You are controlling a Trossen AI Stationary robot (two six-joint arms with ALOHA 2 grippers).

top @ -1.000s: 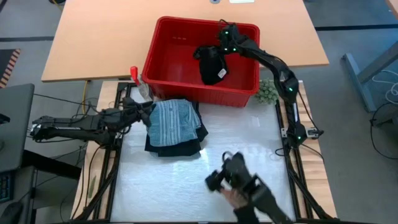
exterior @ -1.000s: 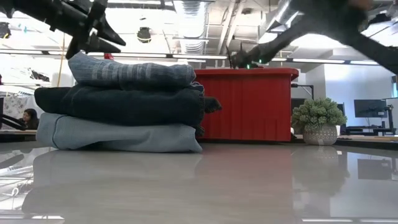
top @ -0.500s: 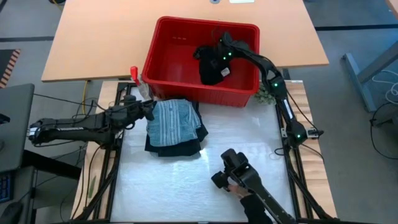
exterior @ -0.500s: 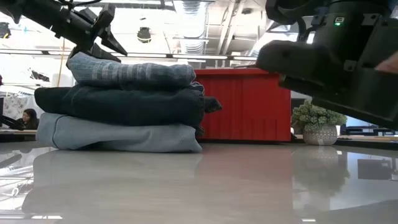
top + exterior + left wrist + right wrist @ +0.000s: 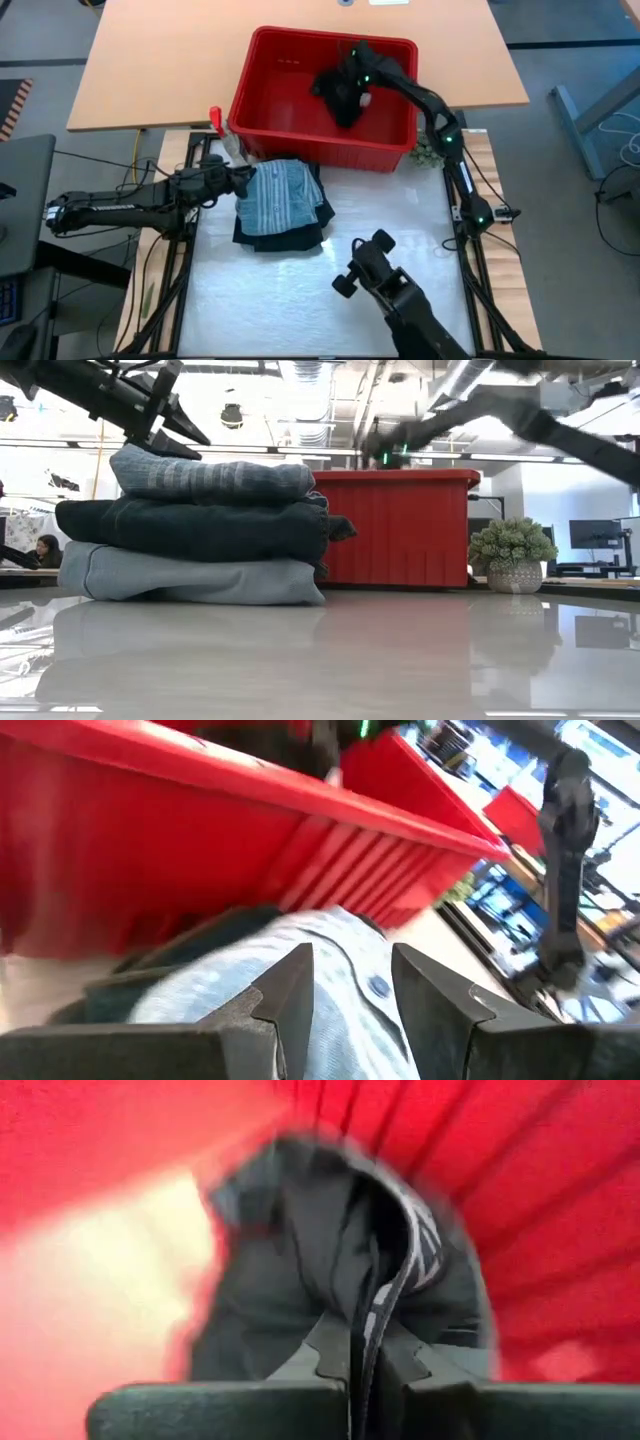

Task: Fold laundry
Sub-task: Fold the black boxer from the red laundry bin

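Note:
A folded stack lies on the white table: a grey-blue striped garment (image 5: 280, 195) on top, a dark navy one (image 5: 285, 237) under it, and a light blue one (image 5: 190, 575) at the bottom. My left gripper (image 5: 350, 990) is open, just over the left end of the striped garment (image 5: 205, 478); in the high view it (image 5: 247, 180) is at the stack's left edge. My right gripper (image 5: 353, 74) is inside the red basket (image 5: 270, 100), shut on a black garment (image 5: 345, 98) with a white tag. My right gripper pinches a bunched fold of the black garment (image 5: 372, 1312) between its two fingers, at an edge with a white-striped band. The fingers come from above, pointing down into the basket. The garment hangs below them in a bunch; whether its lower end rests on the basket floor is hidden.
The red basket stands at the table's far edge, behind the stack. A small green fuzzy plant (image 5: 430, 150) sits at the basket's right corner. A dark device on a dark arm (image 5: 365, 268) reaches in from the table's near edge. Bare table (image 5: 260, 290) lies near left.
My right gripper has gone down inside the basket and shut on the black garment, which has been drawn into a tighter bunch. My left gripper has come down a little at the stack's left end. The dark device at the near edge has shifted about.

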